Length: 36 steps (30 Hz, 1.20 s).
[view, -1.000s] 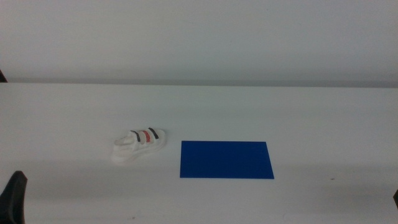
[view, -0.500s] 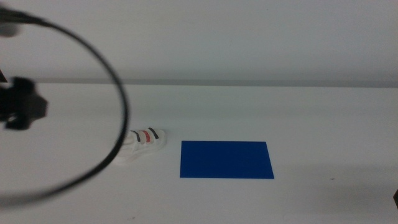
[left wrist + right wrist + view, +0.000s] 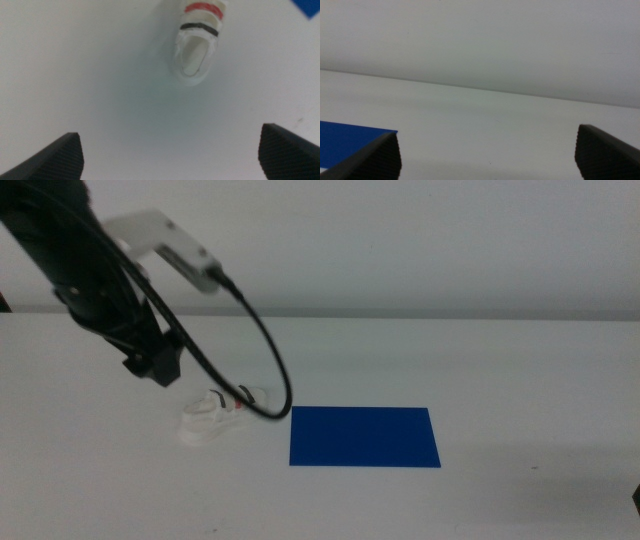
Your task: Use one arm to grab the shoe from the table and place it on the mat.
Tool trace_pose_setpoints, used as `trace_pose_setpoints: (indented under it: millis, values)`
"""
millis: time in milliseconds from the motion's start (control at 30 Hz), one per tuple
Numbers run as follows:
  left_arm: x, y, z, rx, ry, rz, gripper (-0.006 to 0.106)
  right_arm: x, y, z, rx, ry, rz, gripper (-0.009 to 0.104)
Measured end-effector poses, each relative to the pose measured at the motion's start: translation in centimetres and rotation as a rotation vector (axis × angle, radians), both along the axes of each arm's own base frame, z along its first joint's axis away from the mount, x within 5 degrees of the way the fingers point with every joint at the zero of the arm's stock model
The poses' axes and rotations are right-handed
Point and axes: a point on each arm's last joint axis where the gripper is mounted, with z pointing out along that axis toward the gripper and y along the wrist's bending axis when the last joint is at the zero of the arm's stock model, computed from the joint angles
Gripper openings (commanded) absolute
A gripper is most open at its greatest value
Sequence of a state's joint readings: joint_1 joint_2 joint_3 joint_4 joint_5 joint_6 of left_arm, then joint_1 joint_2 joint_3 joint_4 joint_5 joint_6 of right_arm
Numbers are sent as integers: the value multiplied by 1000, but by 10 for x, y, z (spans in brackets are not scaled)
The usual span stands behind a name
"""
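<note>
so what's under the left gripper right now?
Bare white table; the left gripper hangs open, holding nothing. The shoe lies ahead of the jaws, not between them, beside the blue mat. The arm's cable crosses part of the shoe in the middle view.

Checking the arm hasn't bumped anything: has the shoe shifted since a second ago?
No. The shoe lies in the same spot on the table, just left of the mat, with the same gap between them.

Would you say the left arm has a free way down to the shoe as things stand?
Probably yes: the left gripper hangs open above the shoe, with only bare table between them, and the mat lies apart beside it.
</note>
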<state>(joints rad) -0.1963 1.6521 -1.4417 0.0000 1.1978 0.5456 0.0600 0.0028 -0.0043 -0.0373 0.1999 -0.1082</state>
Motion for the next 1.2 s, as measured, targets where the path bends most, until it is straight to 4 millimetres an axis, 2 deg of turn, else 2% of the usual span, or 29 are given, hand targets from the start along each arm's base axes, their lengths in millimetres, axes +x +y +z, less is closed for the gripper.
trace_pose_setpoints:
  millis: [300,600,833,1200]
  values:
    - [38,-19,-56,51,-14,-234,94,0,0,0,0,0,0,93]
    - [71,-30,-97,57,113,-248,94,0,0,0,0,0,0,93]
    - [74,-34,-120,31,194,-235,94,0,0,0,0,0,0,93]
    - [75,-40,-133,6,228,-216,94,0,0,0,0,0,0,93]
